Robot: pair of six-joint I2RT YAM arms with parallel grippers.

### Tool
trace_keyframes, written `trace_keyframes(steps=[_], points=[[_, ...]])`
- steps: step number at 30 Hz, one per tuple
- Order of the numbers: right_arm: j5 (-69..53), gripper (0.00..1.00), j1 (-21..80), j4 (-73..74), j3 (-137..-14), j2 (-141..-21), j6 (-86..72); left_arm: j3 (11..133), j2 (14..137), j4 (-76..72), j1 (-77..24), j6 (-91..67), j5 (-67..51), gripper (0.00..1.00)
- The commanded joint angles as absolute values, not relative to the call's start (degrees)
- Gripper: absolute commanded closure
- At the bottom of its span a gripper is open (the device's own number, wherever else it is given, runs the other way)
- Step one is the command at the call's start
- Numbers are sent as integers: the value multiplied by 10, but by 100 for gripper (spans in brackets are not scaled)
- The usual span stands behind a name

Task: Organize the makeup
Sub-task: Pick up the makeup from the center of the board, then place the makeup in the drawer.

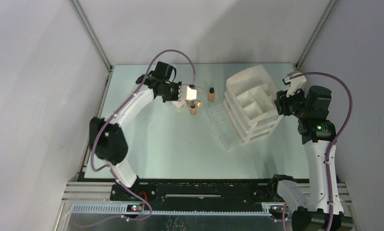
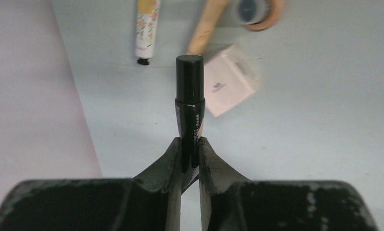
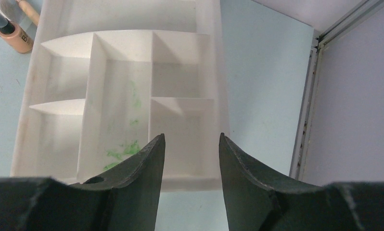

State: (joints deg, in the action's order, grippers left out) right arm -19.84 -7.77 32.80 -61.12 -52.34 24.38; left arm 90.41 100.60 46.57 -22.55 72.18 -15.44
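Note:
My left gripper (image 2: 190,140) is shut on a black tube (image 2: 190,91) and holds it above the table at the back, seen from above (image 1: 193,91). Under it lie a small white box (image 2: 228,79), a floral tube (image 2: 146,29) and a beige stick (image 2: 205,26). Two beige black-capped bottles (image 1: 193,108) (image 1: 211,94) stand near it; one shows from above in the left wrist view (image 2: 255,10). My right gripper (image 3: 191,137) is open and empty, hovering over the right edge of the white drawer organizer (image 3: 96,72).
The organizer (image 1: 243,77) stands at the back right, its top compartments empty, with a clear drawer (image 1: 221,122) pulled out to the left. One bottle (image 3: 14,34) stands just left of the organizer. Enclosure walls and a metal frame rail (image 3: 305,110) close the right side.

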Motion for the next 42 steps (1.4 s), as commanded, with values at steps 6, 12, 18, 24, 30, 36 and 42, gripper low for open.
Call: trace_keyframes(steps=[6,12,18,24,30,36,42], points=[[-205,47,-76,321,-610,-518,253,799,877,439,-381,822,-166,80],[-207,47,-79,323,-610,-523,253,824,924,436,-466,879,-156,79],[-211,47,-85,324,-610,-526,253,880,1011,412,-509,902,-139,79],[-217,47,-90,326,-609,-530,253,950,1100,403,-526,917,-120,78],[-214,47,-87,321,-605,-530,258,991,1156,404,-528,919,-114,69],[-214,47,-86,321,-606,-527,258,997,1172,404,-528,917,-113,58],[-214,47,-86,322,-605,-526,258,991,1135,407,-523,882,-109,45]])
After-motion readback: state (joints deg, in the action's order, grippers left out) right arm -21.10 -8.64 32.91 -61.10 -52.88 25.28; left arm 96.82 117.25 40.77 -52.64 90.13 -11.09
